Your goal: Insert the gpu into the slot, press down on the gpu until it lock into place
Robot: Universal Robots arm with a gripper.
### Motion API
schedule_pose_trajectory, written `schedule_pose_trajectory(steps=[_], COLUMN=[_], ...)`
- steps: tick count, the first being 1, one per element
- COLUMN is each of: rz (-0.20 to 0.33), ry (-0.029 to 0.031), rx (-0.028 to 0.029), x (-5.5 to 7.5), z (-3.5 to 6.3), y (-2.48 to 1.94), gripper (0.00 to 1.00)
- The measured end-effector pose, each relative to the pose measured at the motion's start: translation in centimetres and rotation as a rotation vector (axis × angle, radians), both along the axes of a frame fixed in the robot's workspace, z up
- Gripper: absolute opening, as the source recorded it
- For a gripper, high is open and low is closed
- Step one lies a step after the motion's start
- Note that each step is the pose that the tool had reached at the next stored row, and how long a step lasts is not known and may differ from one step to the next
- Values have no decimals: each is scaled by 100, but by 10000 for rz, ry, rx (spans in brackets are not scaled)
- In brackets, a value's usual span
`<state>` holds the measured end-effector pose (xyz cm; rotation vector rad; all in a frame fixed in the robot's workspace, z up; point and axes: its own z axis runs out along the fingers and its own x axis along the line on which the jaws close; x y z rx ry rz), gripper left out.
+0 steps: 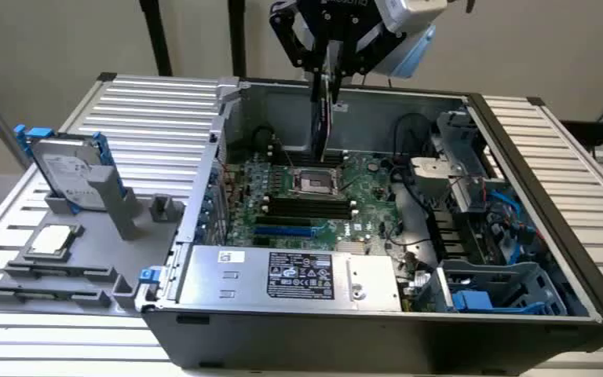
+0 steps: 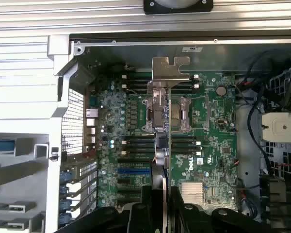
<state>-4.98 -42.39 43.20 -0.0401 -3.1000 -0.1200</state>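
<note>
The arm comes down from above the green motherboard (image 1: 328,200), its upper links cut off by the exterior view's edge. Its black two-fingered gripper (image 1: 331,69) points straight down, fingers closed to a narrow gap and clamped on the gpu (image 1: 323,118), a flat card with a green board and a silvery metal end bracket. The card hangs upright and edge-on over the motherboard, above the square metal processor socket (image 1: 314,182).

The slot (image 1: 283,232), a long narrow blue plastic connector strip, lies on the motherboard's side nearest the silver power supply box (image 1: 291,275), apart from the card. The black memory strips (image 1: 307,208) lie between socket and slot.

In the wrist view the gpu (image 2: 170,73) shows as a thin edge, its faces hard to make out. The gripper (image 2: 162,204) is partly cut off, and the slot (image 2: 133,171) sits beside the card's line.

The motherboard lies in an open black computer case (image 1: 385,334) on a ribbed aluminium table (image 1: 144,110). Outside the case stands a grey hard drive with blue rails (image 1: 71,169). A plain beige wall is behind.
</note>
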Motion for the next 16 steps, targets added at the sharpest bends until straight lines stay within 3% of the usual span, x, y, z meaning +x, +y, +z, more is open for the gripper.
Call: schedule_pose_trajectory(steps=[13,16], rz=[26,541], ry=[2,1], rx=[-1,0], x=[1,0], z=[1,0], y=[2,2], gripper=[26,26])
